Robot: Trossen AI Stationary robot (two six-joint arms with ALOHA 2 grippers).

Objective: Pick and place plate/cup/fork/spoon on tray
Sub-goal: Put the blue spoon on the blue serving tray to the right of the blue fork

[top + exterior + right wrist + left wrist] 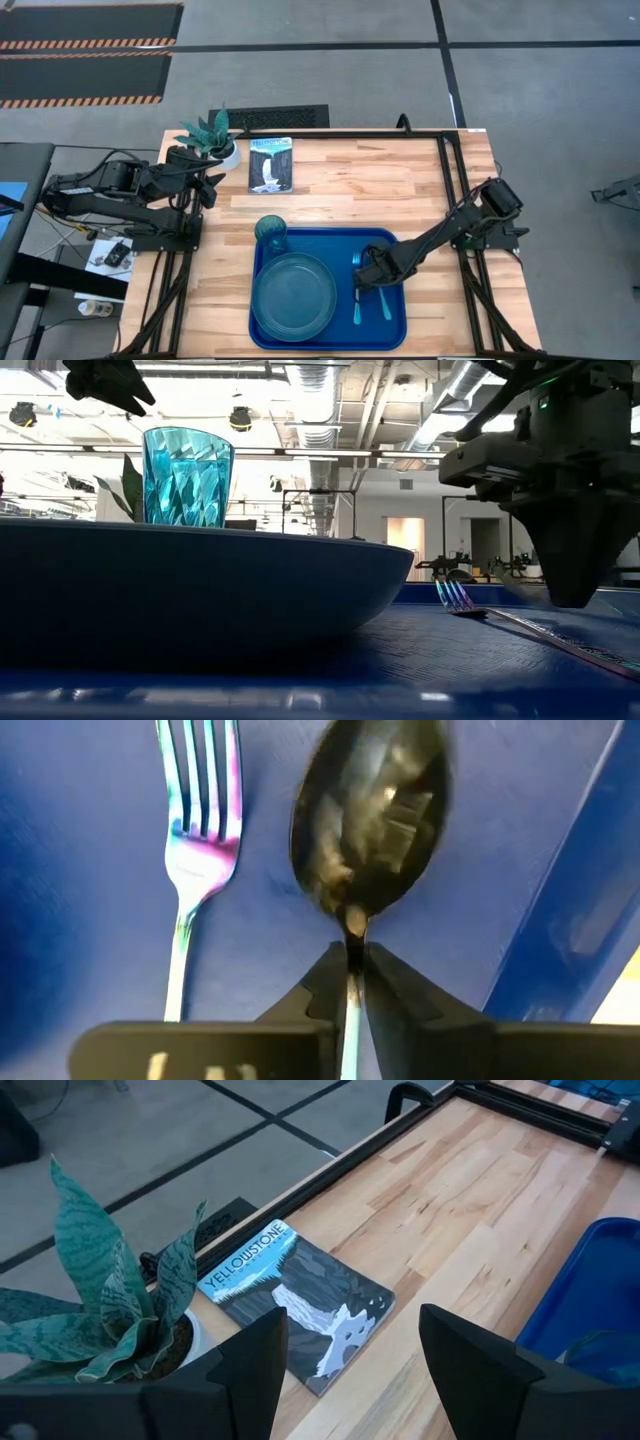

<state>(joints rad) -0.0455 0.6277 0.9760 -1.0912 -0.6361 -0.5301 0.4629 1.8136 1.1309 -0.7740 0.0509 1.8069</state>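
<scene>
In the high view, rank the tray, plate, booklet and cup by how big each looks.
1. The tray, largest.
2. The plate, roughly half the tray's width.
3. The booklet.
4. The cup, smallest; being taller, it stands nearer the camera, yet its footprint is clearly under the booklet's.

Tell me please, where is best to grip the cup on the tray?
Probably grip the cup across its faceted side wall, coming from above. It stands upright in the tray corner with the plate close beside it, so a sideways approach looks cramped.
</scene>
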